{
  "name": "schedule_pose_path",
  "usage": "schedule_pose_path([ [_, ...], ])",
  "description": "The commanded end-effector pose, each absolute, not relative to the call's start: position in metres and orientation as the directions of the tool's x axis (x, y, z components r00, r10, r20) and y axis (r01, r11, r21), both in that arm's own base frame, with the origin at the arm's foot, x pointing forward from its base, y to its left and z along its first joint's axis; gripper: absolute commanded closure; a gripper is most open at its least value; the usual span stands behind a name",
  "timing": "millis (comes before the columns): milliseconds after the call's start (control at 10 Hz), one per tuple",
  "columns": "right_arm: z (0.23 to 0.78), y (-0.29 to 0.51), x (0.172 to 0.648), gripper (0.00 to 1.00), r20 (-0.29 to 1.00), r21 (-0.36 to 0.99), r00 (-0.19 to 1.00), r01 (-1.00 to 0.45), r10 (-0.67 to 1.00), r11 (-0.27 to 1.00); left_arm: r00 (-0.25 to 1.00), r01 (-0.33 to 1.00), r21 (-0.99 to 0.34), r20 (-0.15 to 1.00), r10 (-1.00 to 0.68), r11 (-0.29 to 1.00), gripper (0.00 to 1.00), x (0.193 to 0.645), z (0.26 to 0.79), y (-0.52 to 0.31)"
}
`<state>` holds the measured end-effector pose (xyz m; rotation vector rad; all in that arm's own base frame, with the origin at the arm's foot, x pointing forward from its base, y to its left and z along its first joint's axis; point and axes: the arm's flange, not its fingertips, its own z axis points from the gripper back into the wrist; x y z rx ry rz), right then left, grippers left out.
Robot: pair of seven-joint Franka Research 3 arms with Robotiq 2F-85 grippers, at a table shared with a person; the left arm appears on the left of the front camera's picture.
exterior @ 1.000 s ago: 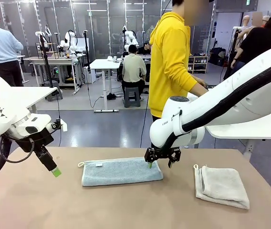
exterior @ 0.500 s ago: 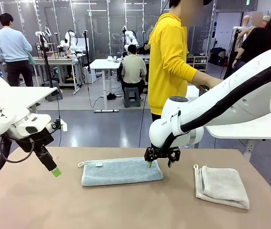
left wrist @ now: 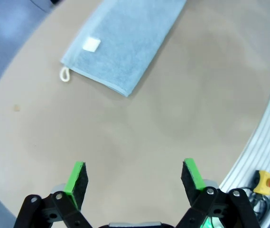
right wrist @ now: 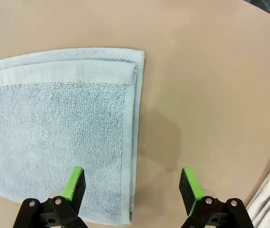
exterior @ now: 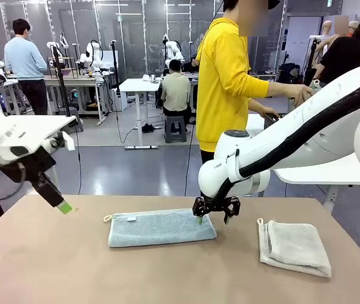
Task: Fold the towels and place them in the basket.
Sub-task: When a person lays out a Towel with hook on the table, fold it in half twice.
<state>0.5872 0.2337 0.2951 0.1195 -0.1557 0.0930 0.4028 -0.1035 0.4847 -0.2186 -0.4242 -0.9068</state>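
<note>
Across the table [exterior: 167,272], blue-grey towel [exterior: 161,227] lies lengthwise left-right.

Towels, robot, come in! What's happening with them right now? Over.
Both grippers open, empty: left gripper high, right gripper above the blue-grey towel's end. Cream towel lying folded to the right. Nothing in the way.

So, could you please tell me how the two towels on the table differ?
The blue-grey towel lies mid-table as a long folded strip, under the open right gripper; the cream towel lies off to the right as a squarer fold. The blue-grey towel bears a small white label; the cream towel shows none. Both are folded terry with a corner loop.
</note>
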Motion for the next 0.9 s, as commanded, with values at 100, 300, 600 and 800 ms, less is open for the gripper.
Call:
schedule_pose_path([
  [100, 0.295, 0.242, 0.597, 0.00, 0.156, 0.059, 0.987, -0.061, 0.051, 0.996, 0.584, 0.718, 0.042, 0.506, -0.634, 0.695, 0.00, 0.358, 0.521, -0.082],
  [300, 0.295, 0.243, 0.599, 0.00, 0.160, 0.055, 0.986, -0.050, 0.041, 0.997, 0.592, 0.660, 0.062, 0.572, -0.569, 0.749, 0.00, 0.340, 0.555, -0.075],
  [600, 0.295, 0.244, 0.599, 0.00, 0.152, 0.056, 0.988, -0.049, 0.040, 0.997, 0.613, 0.656, 0.019, 0.570, -0.547, 0.754, 0.00, 0.346, 0.588, -0.064],
  [800, 0.296, 0.245, 0.599, 0.00, 0.146, 0.054, 0.988, -0.049, 0.041, 0.997, 0.628, 0.663, -0.016, 0.556, -0.544, 0.749, 0.00, 0.351, 0.605, -0.066],
])
